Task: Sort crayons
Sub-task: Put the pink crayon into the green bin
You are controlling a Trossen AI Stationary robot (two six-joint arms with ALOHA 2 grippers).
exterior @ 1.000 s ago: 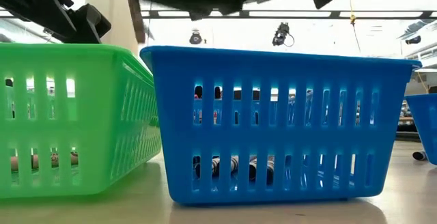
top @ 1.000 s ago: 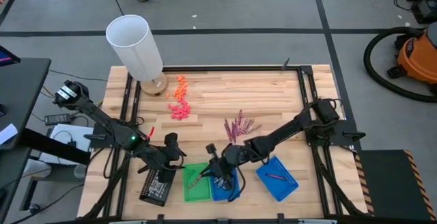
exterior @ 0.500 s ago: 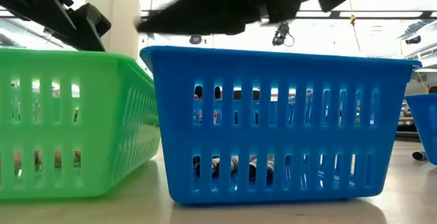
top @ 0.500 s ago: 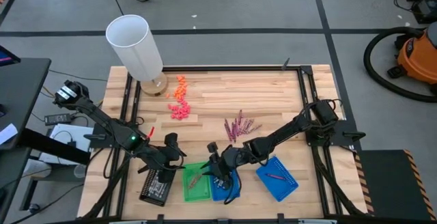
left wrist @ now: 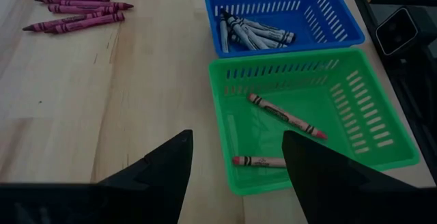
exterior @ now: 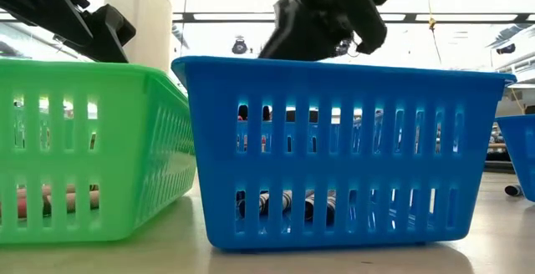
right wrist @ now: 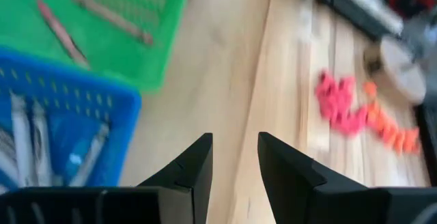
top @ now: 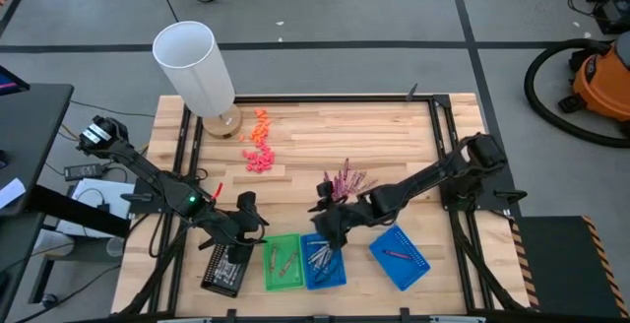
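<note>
We are hovering our empty, parted right pincer (top: 322, 213) at frame centre, nearest the magenta crayons (top: 345, 179) lying fanned diagonally up-right.

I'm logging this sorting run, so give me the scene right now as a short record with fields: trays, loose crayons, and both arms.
green tray: two red-brown crayons inside
middle blue tray: several silver-grey crayons
right blue tray: one dark crayon
loose pile: magenta crayons on the table, beyond the trays
right gripper: above the table between the pile and the middle blue tray, jaws open, holding nothing
left gripper: beside the green tray, jaws open, waiting
</note>
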